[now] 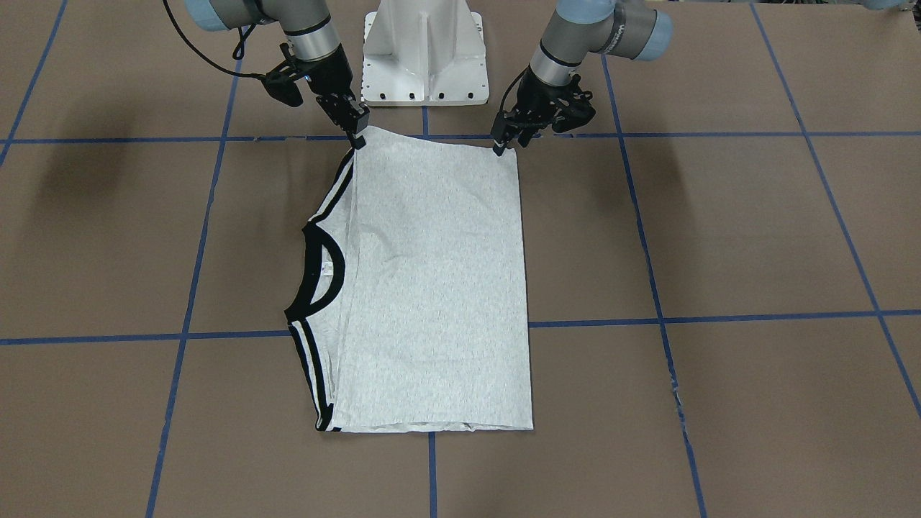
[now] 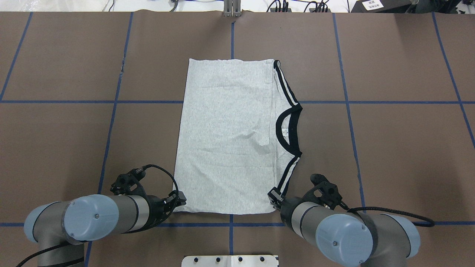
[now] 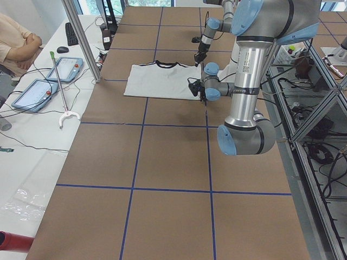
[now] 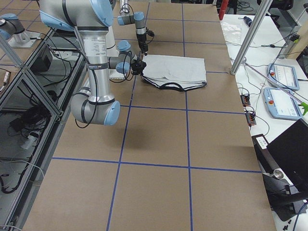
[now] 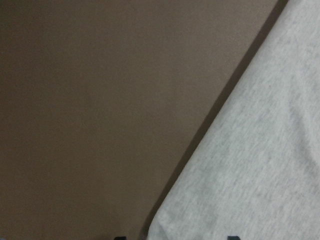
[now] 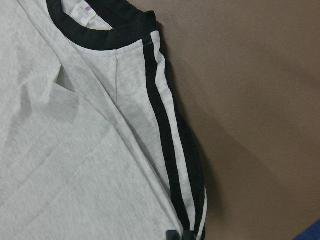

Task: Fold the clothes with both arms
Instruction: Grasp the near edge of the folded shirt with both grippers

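Note:
The grey T-shirt lies flat and folded lengthwise on the table, its black collar and shoulder stripes along its right side; the print is hidden. My left gripper is down at the shirt's near left corner. In the left wrist view its two fingertips stand apart with the shirt corner between them. My right gripper is at the near right corner. In the right wrist view its fingertips are close together on the striped shoulder edge.
The brown table has blue tape lines. The white pedestal base stands just in front of the shirt's near edge. Tablets and a person are beside the table's far side.

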Controlling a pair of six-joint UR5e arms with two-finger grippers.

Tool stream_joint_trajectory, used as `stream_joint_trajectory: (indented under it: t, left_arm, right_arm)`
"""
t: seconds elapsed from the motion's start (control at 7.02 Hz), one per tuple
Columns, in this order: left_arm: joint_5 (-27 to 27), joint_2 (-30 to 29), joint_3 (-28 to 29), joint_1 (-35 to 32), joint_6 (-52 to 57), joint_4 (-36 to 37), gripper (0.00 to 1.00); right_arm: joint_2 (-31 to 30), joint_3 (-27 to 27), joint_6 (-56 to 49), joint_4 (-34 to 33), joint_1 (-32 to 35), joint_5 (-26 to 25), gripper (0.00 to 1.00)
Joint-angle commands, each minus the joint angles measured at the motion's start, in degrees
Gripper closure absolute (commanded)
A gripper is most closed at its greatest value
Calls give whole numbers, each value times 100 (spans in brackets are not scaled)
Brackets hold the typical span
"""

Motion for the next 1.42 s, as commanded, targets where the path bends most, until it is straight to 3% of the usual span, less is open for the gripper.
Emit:
stream_joint_trajectory:
  t: [0.0,0.14,0.43,0.71,0.85,1.28]
  left_arm:
    - [-2,-2,30,-3,39,0,29]
    - [-2,-37,30,-3,39,0,36]
    - [-2,-160,144,6,39,9,41]
    - [-2,-151,144,-12,39,9,84]
    - [-2,-160,101,-21,39,9,100]
    - [-11,-125,-310,-21,31,9,100]
  right_arm:
    - [7,0,0,0,-1,-3,100]
    - [-2,0,0,0,-1,6,100]
    - [-2,-9,0,0,-1,-3,100]
    - [-2,0,0,0,-1,6,100]
    - [-2,0,0,0,-1,6,100]
    - [-202,174,-9,0,8,23,100]
